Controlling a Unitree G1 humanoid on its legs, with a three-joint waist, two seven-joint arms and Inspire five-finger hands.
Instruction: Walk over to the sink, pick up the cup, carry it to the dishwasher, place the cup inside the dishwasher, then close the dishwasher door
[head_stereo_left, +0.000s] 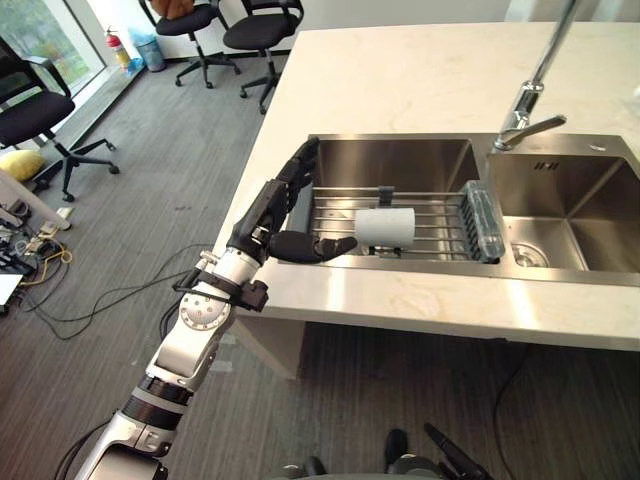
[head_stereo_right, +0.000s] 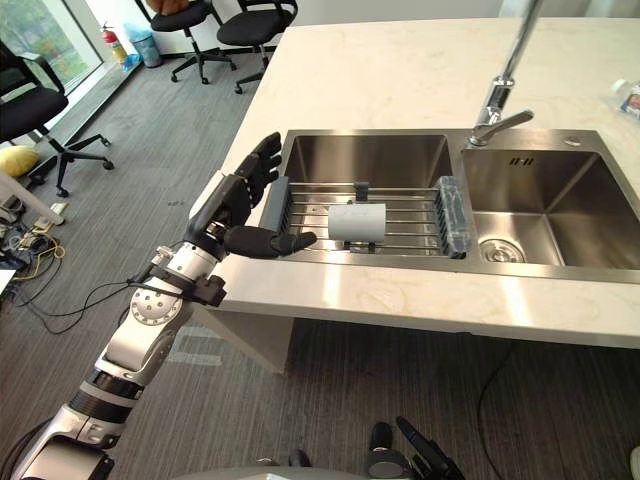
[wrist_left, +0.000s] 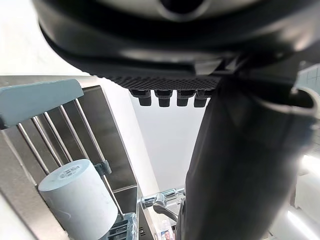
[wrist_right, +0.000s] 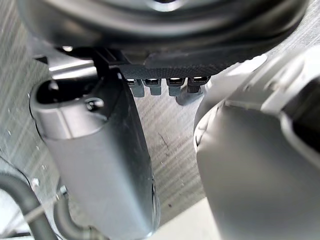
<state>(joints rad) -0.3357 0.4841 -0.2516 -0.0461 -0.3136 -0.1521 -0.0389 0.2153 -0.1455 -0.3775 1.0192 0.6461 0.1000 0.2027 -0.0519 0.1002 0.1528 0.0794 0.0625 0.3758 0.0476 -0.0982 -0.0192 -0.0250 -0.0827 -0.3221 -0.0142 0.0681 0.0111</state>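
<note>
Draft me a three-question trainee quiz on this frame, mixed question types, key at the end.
1. True or false: the left hand is already closed round the cup.
2. Where is the cup? A) upright on the countertop; B) lying on its side on the wire rack across the left basin; C) down in the right basin.
3. Short answer: judged from the scene, which task step is most likely next?

Key
1. False: its fingers are straight and the thumb is spread, just beside the cup.
2. B.
3. Grasping the cup.

Faucet (head_stereo_left: 526, 103) spout cut off (top edge), chairs (head_stereo_left: 255, 32) cropped
</note>
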